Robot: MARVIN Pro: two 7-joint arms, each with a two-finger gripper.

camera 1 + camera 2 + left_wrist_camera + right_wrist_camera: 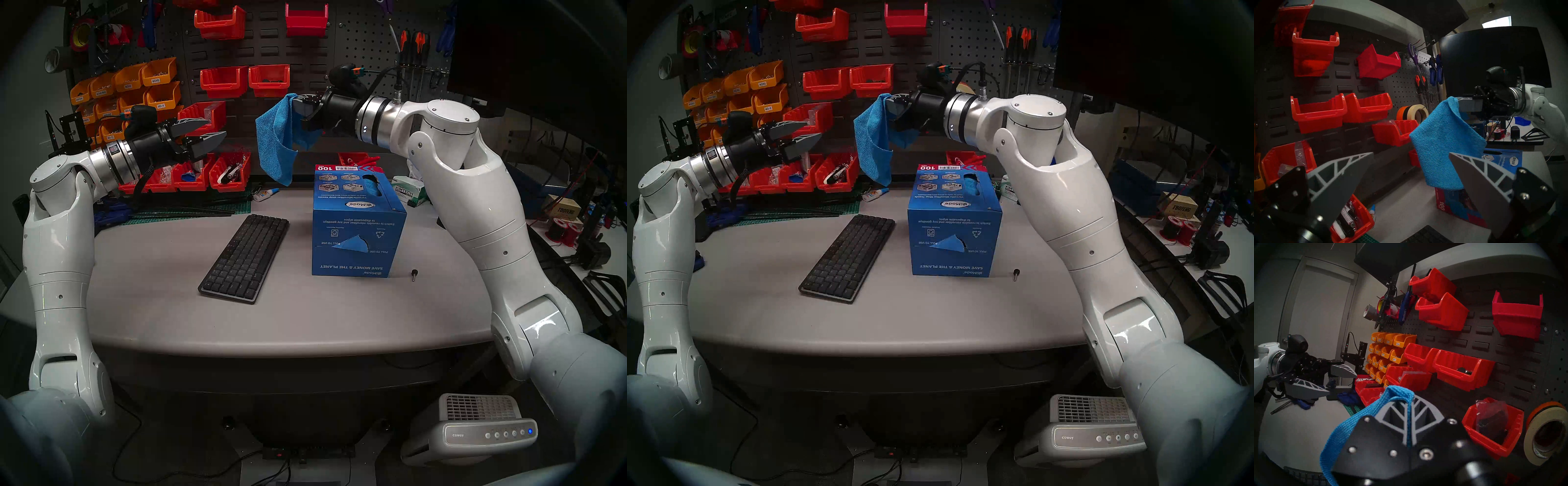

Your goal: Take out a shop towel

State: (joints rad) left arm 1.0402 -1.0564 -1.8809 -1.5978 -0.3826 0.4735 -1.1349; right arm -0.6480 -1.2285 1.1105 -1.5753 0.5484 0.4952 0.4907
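Observation:
A bright-blue shop towel [273, 142] [872, 142] [1442, 144] hangs limp in the air above and left of the blue towel box [356, 220] [952, 220]. My right gripper [298, 99] [888, 100] is shut on the towel's upper edge; in the right wrist view the cloth's hem [1398, 392] wraps over the closed fingertips. The towel is clear of the box. My left gripper [213, 130] [812, 133] [1411, 155] is held high at the left, open and empty, pointing toward the towel a short way off.
A dark keyboard [246, 258] lies left of the box. A small black screw knob [414, 273] sits right of it, a green-and-white tissue box [409, 193] behind. Red bins [224, 81] and orange bins [135, 88] hang on the pegboard behind both grippers.

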